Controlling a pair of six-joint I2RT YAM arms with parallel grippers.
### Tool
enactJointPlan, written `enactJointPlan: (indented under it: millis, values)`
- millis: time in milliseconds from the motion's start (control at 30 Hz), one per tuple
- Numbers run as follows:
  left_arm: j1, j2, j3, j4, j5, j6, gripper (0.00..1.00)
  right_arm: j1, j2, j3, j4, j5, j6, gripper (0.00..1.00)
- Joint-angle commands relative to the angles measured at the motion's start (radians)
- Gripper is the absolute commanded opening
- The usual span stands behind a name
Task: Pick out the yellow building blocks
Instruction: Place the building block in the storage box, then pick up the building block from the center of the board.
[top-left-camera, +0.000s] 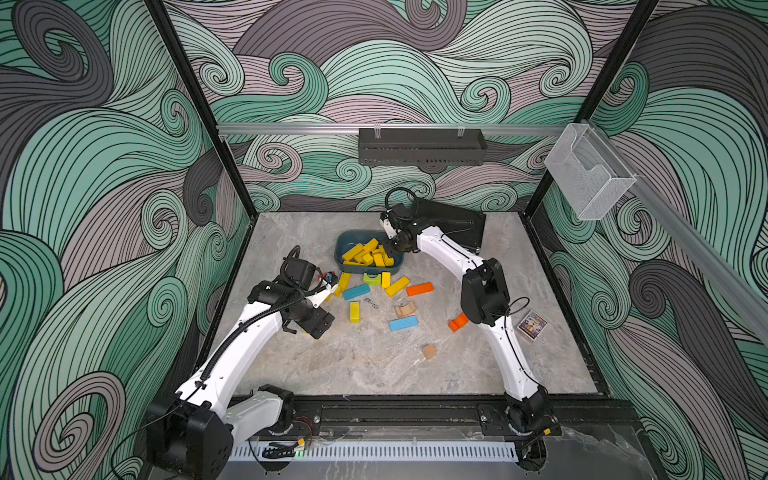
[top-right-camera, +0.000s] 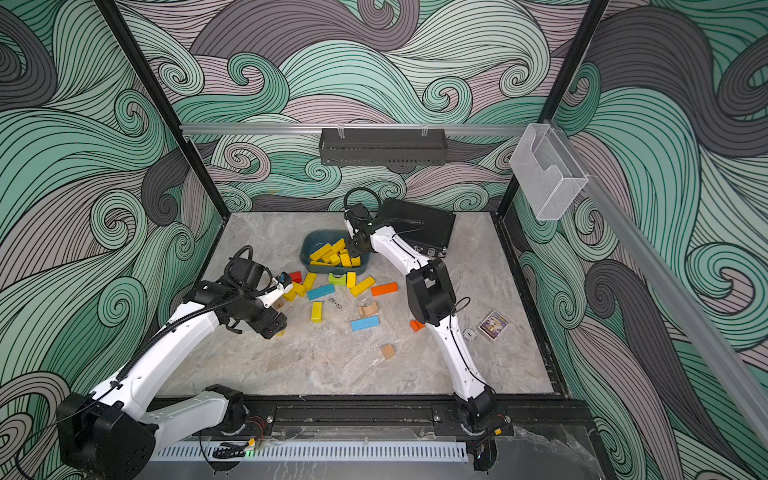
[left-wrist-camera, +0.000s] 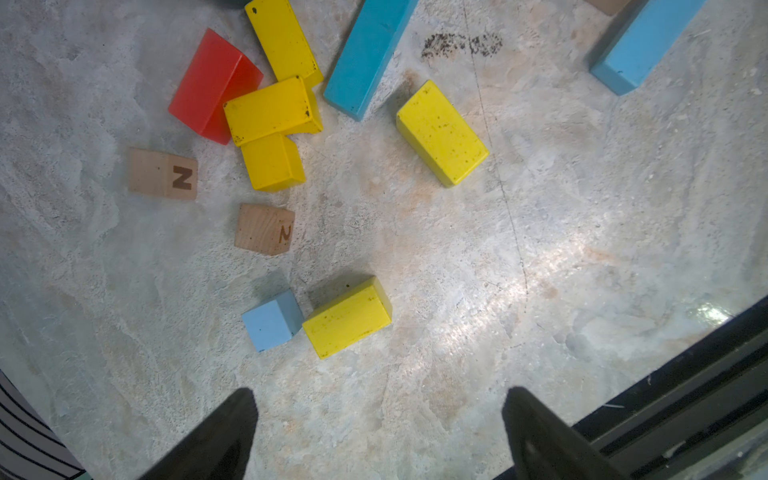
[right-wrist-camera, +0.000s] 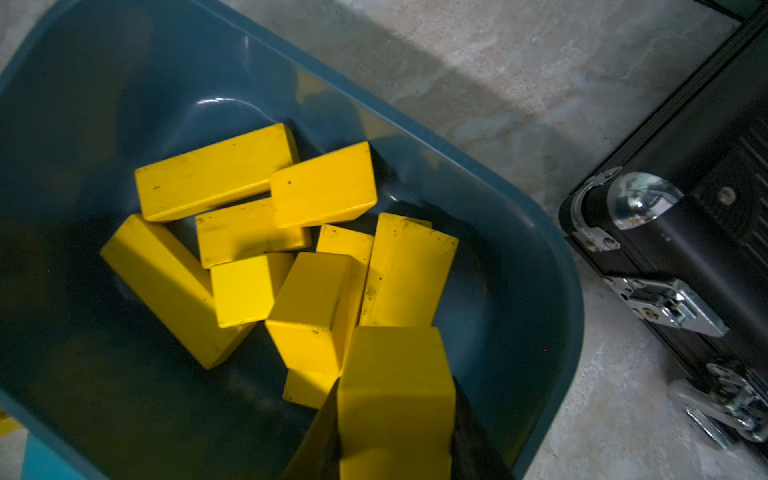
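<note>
From the table's (top-left-camera: 353, 365) middle, a black case (top-left-camera: 453, 224) lies at one o'clock, a card (top-left-camera: 532, 325) at three, a wooden cube (top-left-camera: 429, 351) at five.

Far centre: dark teal plastic tub (top-left-camera: 341, 249) on the grey marbled tabletop (top-left-camera: 374, 365); black metal-cornered case (top-left-camera: 461, 226) to its right, farther back.
In tub: heap of yellow painted wooden blocks (top-left-camera: 361, 253), several lying across others.
Above tub's right end: right gripper (right-wrist-camera: 395, 415) clamping a small yellow wooden block (right-wrist-camera: 395, 374).
Just near of tub, left to right: yellow wooden bar (top-left-camera: 344, 281), lime-green wooden arch block (top-left-camera: 372, 279), short yellow wooden cuboid (top-left-camera: 385, 279), long yellow wooden plank (top-left-camera: 397, 286), orange wooden bar (top-left-camera: 419, 289).
Near of the arch block: blue wooden bar (top-left-camera: 356, 292), then yellow wooden brick (top-left-camera: 354, 311) nearer still.
Centre right: plain wooden arch (top-left-camera: 404, 309), second blue wooden bar (top-left-camera: 403, 323) just near of it.
Nearest: plain wooden cube (top-left-camera: 429, 351), apart from the rest.
</note>
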Motion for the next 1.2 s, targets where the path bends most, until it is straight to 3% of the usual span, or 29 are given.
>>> enactJointPlan:
  millis: [0, 333, 667, 967, 1167]
  values:
    - [0.009, 0.033, 0.012, 0.012, -0.027, 0.008, 0.94, 0.001, 0.014, 0.039, -0.021, 0.007, -0.015, 0.29]
    - [0.011, 0.092, 0.03, 0.029, -0.041, 0.003, 0.94, 0.002, 0.033, 0.056, -0.023, -0.007, -0.021, 0.48]
    - [0.013, 0.119, 0.06, 0.041, -0.06, 0.016, 0.94, 0.001, -0.119, -0.022, -0.036, 0.003, -0.03, 0.51]
    - [0.021, 0.2, 0.077, 0.087, -0.044, 0.005, 0.94, 0.027, -0.354, -0.287, -0.036, -0.038, 0.037, 0.5]
    - [0.033, 0.283, 0.111, 0.147, -0.032, 0.007, 0.94, 0.091, -0.518, -0.552, -0.025, 0.027, 0.045, 0.5]
